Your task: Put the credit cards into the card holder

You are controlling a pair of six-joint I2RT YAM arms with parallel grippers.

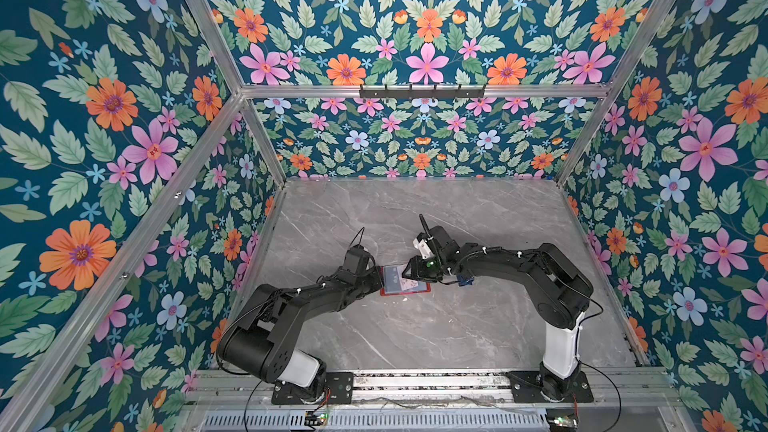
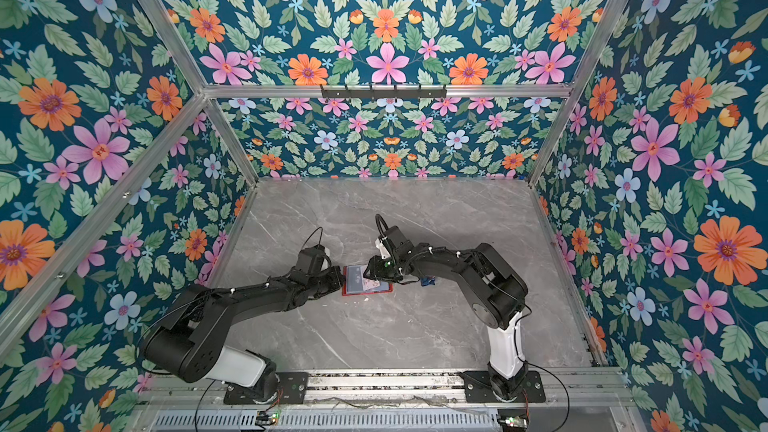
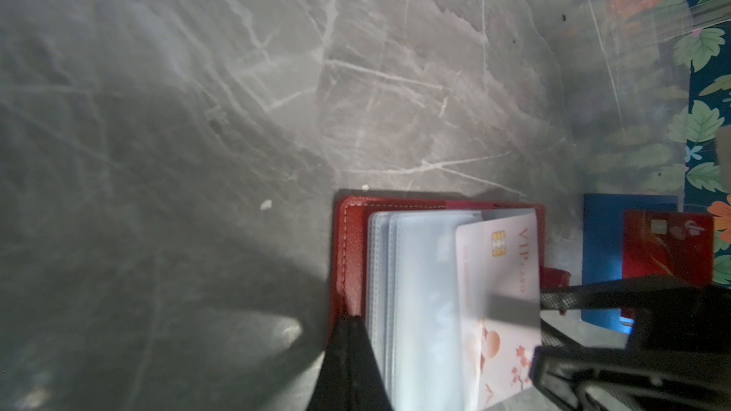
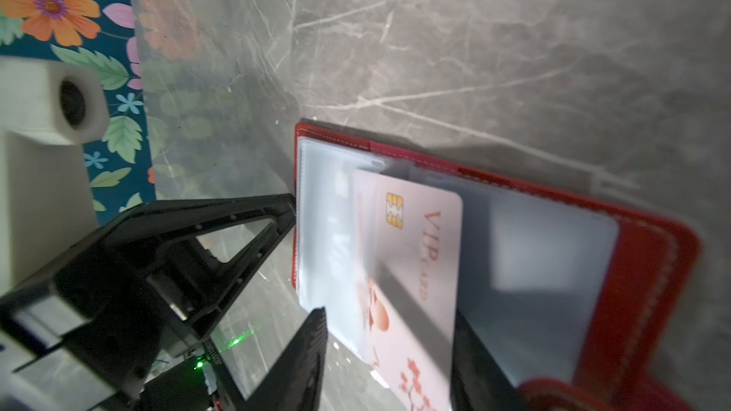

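Observation:
The red card holder (image 1: 405, 288) (image 2: 368, 286) lies open on the table, its clear sleeves (image 3: 419, 290) facing up. A pale pink credit card (image 3: 502, 262) (image 4: 419, 255) sits partly inside a sleeve, with its flowered end sticking out. My right gripper (image 4: 391, 349) (image 1: 409, 270) is open, one finger on each side of that end. My left gripper (image 3: 348, 361) (image 1: 380, 280) is shut, its tip resting on the holder's red cover (image 3: 348, 239) by the sleeves. A red credit card (image 3: 668, 247) lies partly over a blue card (image 3: 601, 255) beyond the holder.
In both top views the blue card (image 1: 465, 281) (image 2: 427, 281) lies under my right forearm. The grey marble table (image 1: 415, 334) is walled by floral panels and aluminium posts. The holder's snap tab (image 4: 553, 393) lies near my right gripper.

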